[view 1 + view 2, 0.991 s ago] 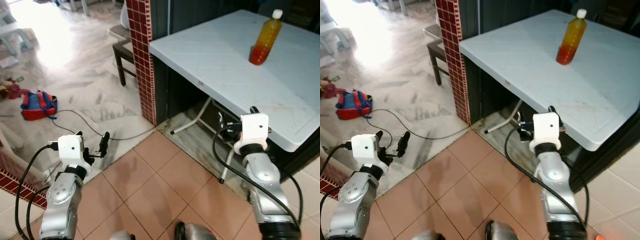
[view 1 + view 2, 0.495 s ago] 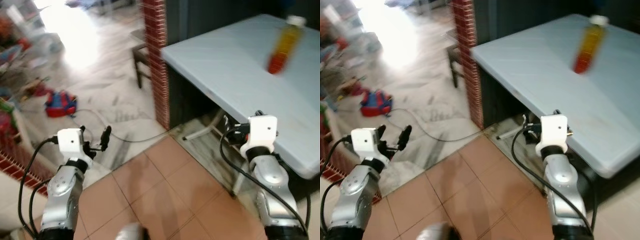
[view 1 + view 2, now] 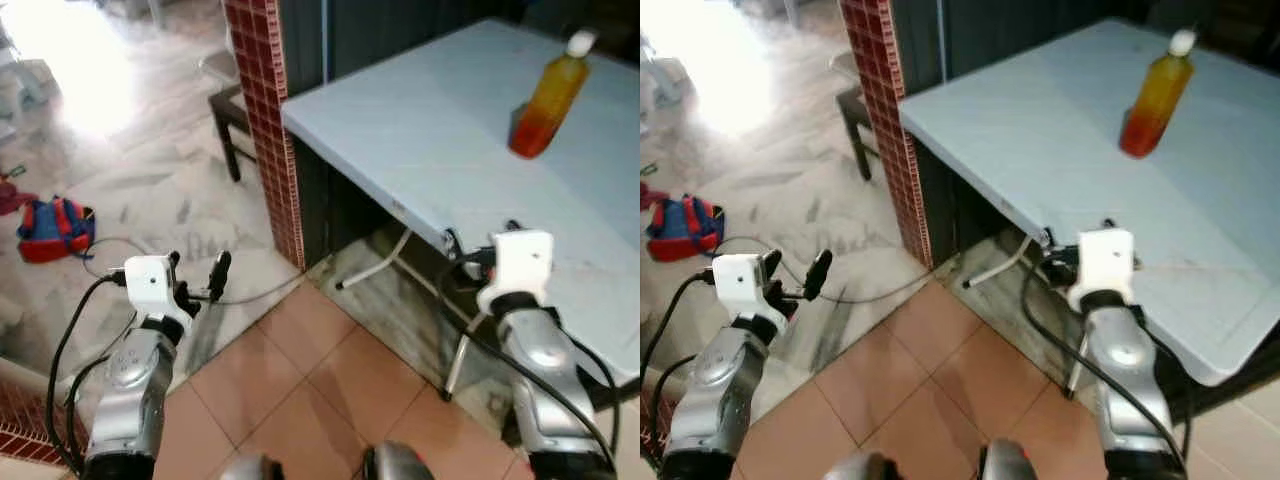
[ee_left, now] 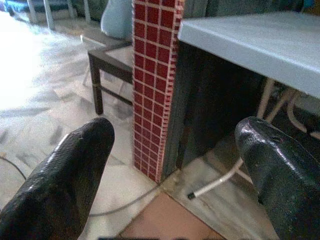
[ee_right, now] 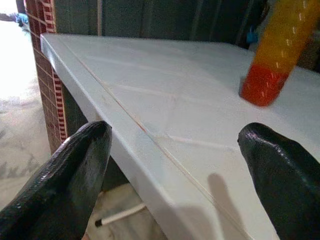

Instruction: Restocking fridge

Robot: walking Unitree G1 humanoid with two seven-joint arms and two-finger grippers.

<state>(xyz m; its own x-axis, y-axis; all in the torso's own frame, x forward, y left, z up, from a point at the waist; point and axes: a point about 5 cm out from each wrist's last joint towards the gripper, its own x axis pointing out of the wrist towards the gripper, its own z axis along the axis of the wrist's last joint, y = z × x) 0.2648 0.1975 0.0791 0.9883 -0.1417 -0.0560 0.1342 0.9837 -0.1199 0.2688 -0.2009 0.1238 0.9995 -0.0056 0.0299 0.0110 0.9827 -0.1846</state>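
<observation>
Floor [image 3: 300, 370]: terracotta tiles under the robot, pale marble further off, with a cable trailing across it.
Table [image 3: 420, 130]: a pale folding table, its near edge just ahead of the right arm; thin metal legs show beneath.
Pillar [image 3: 262, 120]: red-tiled, standing at the table's left corner; a dark stool [image 3: 228, 110] sits behind it.
Backpack [image 3: 55, 228]: red and blue, lying on the marble well off to the left.
Bottle [image 3: 545, 95]: orange drink with a white cap, upright on the table's far side, well apart from both claws; the right wrist view has it ahead and off to one side.
Left gripper [image 3: 200, 282]: held at about table height over the floor, fingers spread wide with nothing between them, facing the pillar.
Right gripper [image 5: 175, 165]: raised at the table's near edge, fingers spread wide and empty, aimed across the tabletop.
Step in hand: judged to be the approach, closing on the table to collect the bottle; no fridge can be made out.
Next move: likely a step nearer and a long reach with the right arm, swinging toward the bottle so the fingers straddle its body before closing. A tall, narrow bottle could tip if nudged.
</observation>
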